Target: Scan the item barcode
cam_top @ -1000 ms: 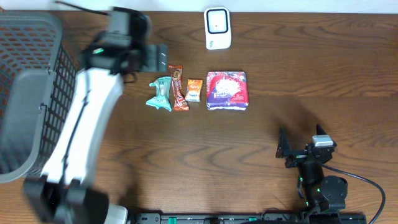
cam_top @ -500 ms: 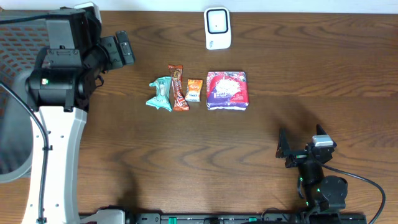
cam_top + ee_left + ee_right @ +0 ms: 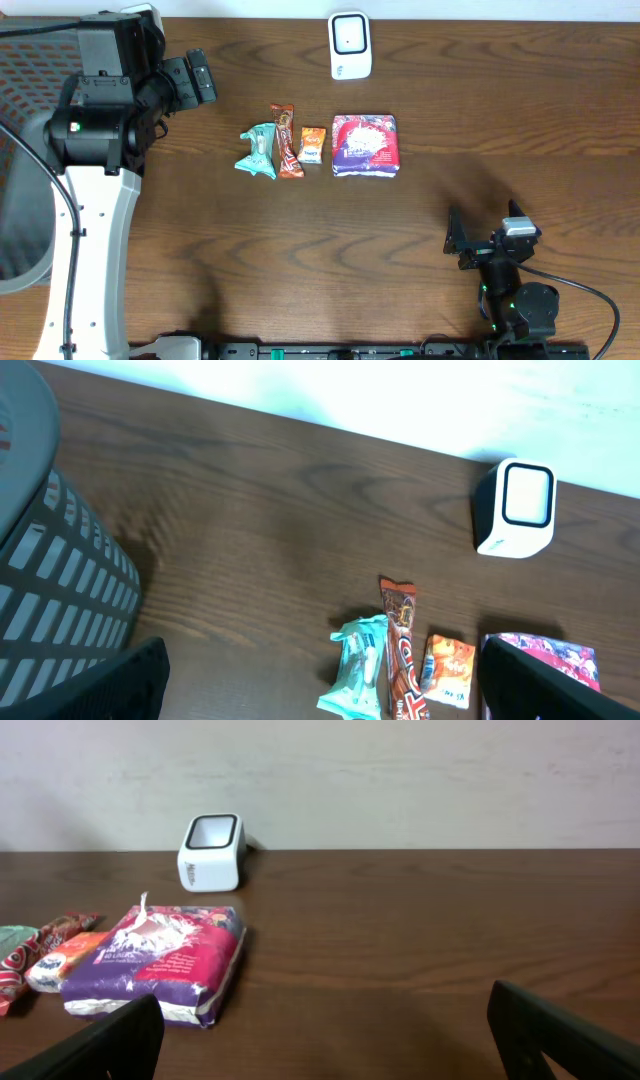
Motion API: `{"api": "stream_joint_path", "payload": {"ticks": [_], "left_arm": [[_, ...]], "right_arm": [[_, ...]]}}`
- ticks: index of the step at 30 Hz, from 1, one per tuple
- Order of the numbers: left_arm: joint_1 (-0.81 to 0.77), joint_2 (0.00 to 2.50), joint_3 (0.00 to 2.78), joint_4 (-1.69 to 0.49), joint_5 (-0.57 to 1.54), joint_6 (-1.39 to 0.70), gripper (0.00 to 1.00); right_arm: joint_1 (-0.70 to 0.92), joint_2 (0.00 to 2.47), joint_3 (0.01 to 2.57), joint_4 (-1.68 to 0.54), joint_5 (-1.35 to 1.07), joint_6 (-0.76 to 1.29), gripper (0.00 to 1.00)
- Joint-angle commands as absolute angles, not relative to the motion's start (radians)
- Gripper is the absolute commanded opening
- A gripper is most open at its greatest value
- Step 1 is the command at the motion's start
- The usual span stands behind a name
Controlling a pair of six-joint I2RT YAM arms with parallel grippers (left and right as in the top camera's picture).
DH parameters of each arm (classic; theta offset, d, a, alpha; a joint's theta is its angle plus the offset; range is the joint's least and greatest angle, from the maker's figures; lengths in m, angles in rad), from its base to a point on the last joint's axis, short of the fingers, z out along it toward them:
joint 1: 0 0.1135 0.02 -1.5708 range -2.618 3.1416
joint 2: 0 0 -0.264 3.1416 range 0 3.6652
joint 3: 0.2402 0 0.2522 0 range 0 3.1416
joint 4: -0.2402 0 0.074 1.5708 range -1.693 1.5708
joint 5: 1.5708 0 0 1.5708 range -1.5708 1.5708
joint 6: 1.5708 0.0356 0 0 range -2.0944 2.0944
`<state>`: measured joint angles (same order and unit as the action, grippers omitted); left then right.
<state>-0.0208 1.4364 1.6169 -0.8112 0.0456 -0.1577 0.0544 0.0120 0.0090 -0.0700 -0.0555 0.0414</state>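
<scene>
Four items lie in a row mid-table: a teal packet [image 3: 257, 152], a red-brown bar [image 3: 287, 141], a small orange packet [image 3: 313, 145] and a purple-pink pack [image 3: 365, 145]. The white barcode scanner [image 3: 350, 45] stands behind them at the far edge. My left gripper [image 3: 196, 80] hovers open and empty, left of the items and beside the basket. In its wrist view the left gripper [image 3: 325, 685] looks down on the teal packet [image 3: 358, 672], the bar [image 3: 403, 650] and the scanner [image 3: 515, 508]. My right gripper [image 3: 485, 238] rests open at the near right, holding nothing.
A grey mesh basket [image 3: 30, 150] fills the left edge, close under the left arm. In the right wrist view the purple-pink pack [image 3: 160, 960] lies ahead to the left and the scanner [image 3: 211, 852] stands at the back by the wall.
The left arm has swung left and back, away from the row of items toward the basket, then settled. The items and the right arm have not moved.
</scene>
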Motion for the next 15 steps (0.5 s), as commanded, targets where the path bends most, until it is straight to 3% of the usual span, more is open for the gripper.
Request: {"api": "stream_joint_path", "payload": {"ticks": [1,5,8,15], "left_arm": [[-0.018,1.443,1.627,-0.811,0.033,-0.162,0.98],[-0.018,1.443,1.627,-0.811,0.033,-0.162,0.98],[-0.018,1.443,1.627,-0.811,0.033,-0.162,0.98],[-0.018,1.443,1.627,-0.811,0.033,-0.162,0.98]], "right_arm": [[0.052,0.007,0.006,-0.070,-0.033,0.046,0.99],[0.052,0.007,0.006,-0.039,0.009,0.052,0.99],[0.053,0.007,0.006,0.070,-0.142,0.167,0.99],[0.053,0.007,0.006,0.570,-0.168,0.235,0.99]]}}
